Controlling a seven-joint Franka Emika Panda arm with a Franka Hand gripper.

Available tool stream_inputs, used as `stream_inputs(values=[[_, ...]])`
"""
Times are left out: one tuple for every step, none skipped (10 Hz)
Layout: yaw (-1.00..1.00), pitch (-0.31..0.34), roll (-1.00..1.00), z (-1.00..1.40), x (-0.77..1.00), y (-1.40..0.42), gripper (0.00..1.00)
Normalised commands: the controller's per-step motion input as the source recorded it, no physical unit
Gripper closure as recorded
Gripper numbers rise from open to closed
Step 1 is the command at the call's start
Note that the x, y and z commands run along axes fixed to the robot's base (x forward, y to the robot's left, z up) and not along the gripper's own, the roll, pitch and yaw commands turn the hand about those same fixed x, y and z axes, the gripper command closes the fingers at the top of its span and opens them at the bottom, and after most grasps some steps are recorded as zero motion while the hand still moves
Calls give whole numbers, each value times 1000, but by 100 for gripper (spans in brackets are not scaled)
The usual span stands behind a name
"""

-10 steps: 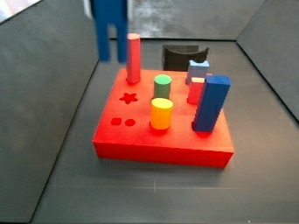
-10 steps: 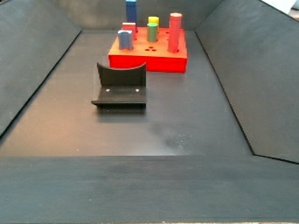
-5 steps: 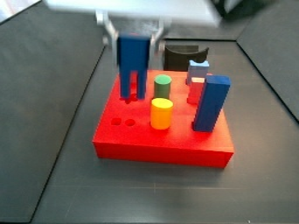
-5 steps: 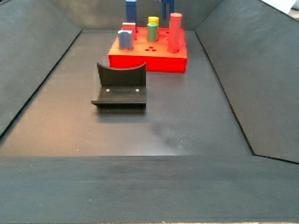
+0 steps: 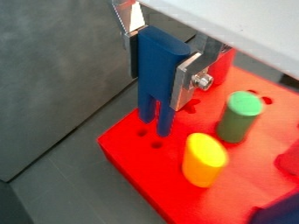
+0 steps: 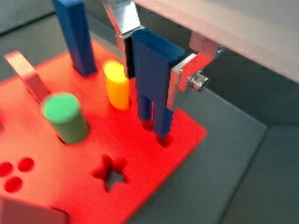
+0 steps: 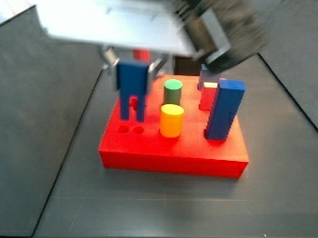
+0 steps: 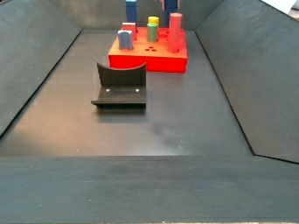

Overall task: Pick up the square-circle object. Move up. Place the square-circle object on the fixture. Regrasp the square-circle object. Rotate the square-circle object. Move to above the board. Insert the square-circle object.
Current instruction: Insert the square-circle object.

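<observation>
A: Where is the peg (image 5: 156, 83) relative to the gripper (image 5: 160, 54)?

B: Clamped between the silver fingers (image 5: 188, 72), long axis vertical, hanging straight down from them. Both wrist views show its two-pronged lower end still above the board (image 5: 152, 179) surface, close to the small pair of holes (image 7: 129, 129) near the board's corner. The prongs have neither entered nor touched yet.

A: So the step in hand?

B: Judged as insertion, final stage. The move turns on the prongs lining up with that hole pair, then a straight push down.

A: Neighbours?

B: Yellow cylinder (image 5: 204, 161) just beside the peg, green cylinder (image 5: 242, 116) a little further in. Red cylinder (image 6: 24, 73) and tall blue prism (image 6: 75, 36) stand apart from it. Star hole (image 6: 108, 171) near, unfilled.

A: Obstructions?

B: None under the peg. The yellow cylinder is the closest risk if the fingers open wide.

A: Fixture (image 8: 121, 84)?

B: Empty, well apart from the board in a side view.
</observation>
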Motion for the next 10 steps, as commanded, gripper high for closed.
stream_inputs(values=[[-109, -259, -280, -360, -177, 11, 100], [-146, -171, -279, -314, 0, 0, 100], [-194, -99, -283, -211, 71, 20, 100], [-223, -34, -249, -157, 189, 71, 100], [-203, -10, -220, -211, 203, 117, 100], [-191, -31, -144, -357, 66, 109, 100], [-174, -133, -6, -811, -54, 0, 100], [-140, -147, 14, -974, -129, 0, 100], [0, -330, -177, -449, -100, 0, 100], [66, -130, 94, -111, -111, -209, 100]])
